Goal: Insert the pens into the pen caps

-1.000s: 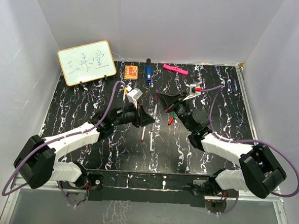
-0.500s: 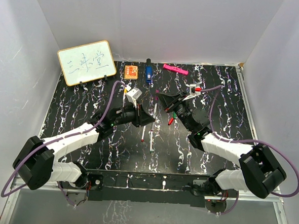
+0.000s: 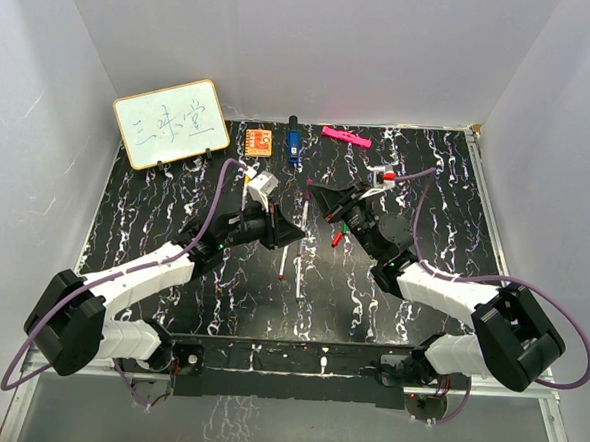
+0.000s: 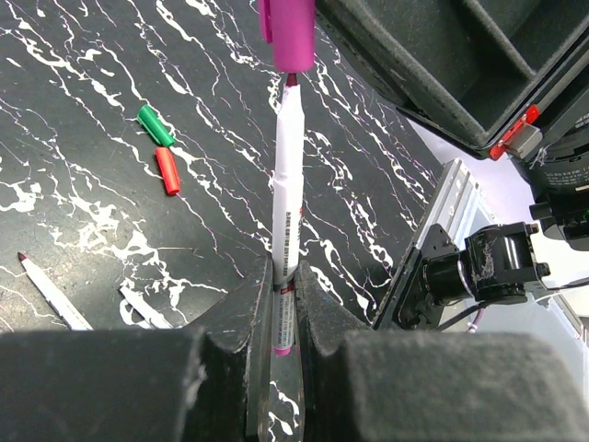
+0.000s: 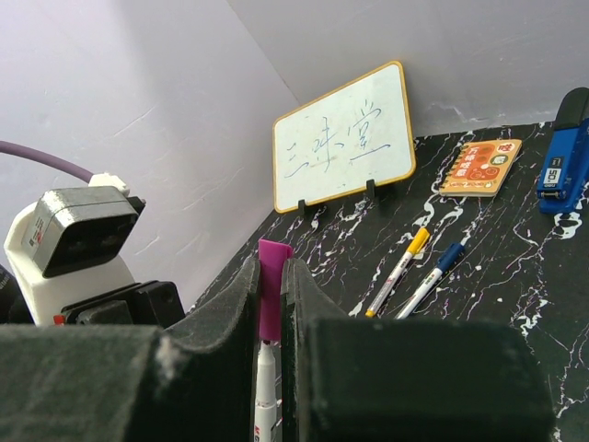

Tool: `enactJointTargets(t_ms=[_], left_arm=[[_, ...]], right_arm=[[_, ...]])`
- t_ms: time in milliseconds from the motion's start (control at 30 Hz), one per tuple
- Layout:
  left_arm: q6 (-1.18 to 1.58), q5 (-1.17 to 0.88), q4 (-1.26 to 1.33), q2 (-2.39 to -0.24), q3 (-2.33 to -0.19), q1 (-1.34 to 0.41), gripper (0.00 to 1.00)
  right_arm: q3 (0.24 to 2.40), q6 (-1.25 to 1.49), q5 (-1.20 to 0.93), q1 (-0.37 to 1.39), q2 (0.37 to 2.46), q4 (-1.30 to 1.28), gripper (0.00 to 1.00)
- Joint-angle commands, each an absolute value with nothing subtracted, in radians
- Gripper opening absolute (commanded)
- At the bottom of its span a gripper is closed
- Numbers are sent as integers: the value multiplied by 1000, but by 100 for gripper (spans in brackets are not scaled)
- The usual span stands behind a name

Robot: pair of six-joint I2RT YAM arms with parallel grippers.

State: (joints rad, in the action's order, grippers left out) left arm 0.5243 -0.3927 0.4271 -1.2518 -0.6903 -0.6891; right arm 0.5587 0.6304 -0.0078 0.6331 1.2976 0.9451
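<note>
Where arms meet: purple pen [image 4: 286,175], thin white barrel, pinched by left gripper [image 4: 283,276].
Purple cap [image 4: 287,32]: stubby (right gripper [image 5: 269,276] clamps it), at pen's tip.
Table [image 4: 92,55]: black, white-veined, below pen.

Left end effector [image 4: 282,296] clamped on white pen [image 4: 287,175], its tip at purple cap [image 4: 287,32] mouth

Slight shift: left gripper [image 3: 298,230] has crept toward the far side, carrying the purple pen [image 4: 286,184] along. Pen tip now at the mouth of the purple cap [image 4: 288,35] held in the right gripper [image 3: 316,193].
</note>
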Motion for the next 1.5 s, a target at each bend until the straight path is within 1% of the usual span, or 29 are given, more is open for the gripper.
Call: enactJointTargets(t_ms=[0,467,633,900,1200,1467], left_arm=[[518,-384,473,-1235,-700,-692,0],[537,-368,507,-1236,-710,-692,0],[553,-321,522,-1206,-695,-691,0],[554,-221,529,-1142,-681,-692,0],[560,-142,547,-1146,-710,-692,0],[490,-84,546,-1159,-772,-690,0]], right_arm=[[561,632,-22,641,1282,982,0],[547,634,-42,680,1311,993,0],[534,626,-42,690,1307,983,0],[537,590,-69,700,1290,910,0],[560,550,-116,717,1308,802,0],[588,497,-80,752,1312,664,0]])
